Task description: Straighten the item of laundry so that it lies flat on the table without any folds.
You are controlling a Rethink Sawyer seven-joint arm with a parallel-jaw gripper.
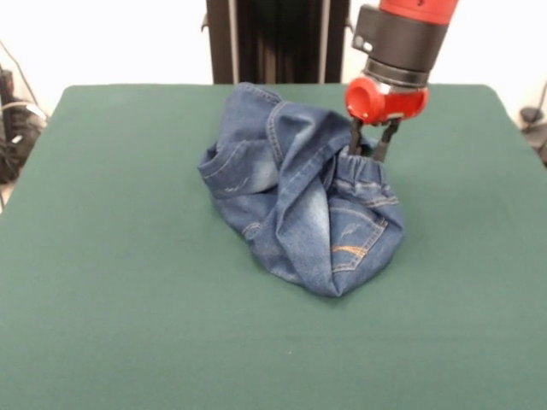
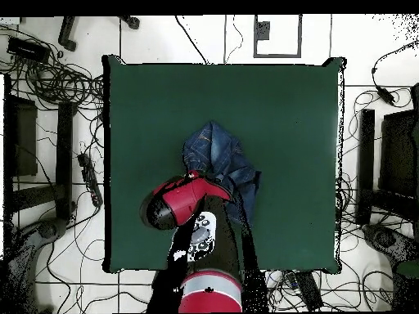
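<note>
The small blue denim jeans point(image 1: 299, 205) lie crumpled in a heap near the middle of the dark green table point(image 1: 128, 282), a little toward the far side. An orange-stitched pocket faces the front and the gathered waistband is at the heap's right. My gripper point(image 1: 365, 155) comes down from above at the heap's right. Its two black fingers are wide open at the top edge of the waistband. In the overhead view the jeans point(image 2: 214, 151) lie mid-table point(image 2: 278, 106). The red arm point(image 2: 184, 203) covers their near part and hides the fingers.
The robot's black pedestal point(image 1: 278, 38) stands at the table's far edge. Cables point(image 2: 57, 82) and black stands point(image 2: 37, 172) lie on the floor around the table. Green tabletop surrounds the heap on all sides.
</note>
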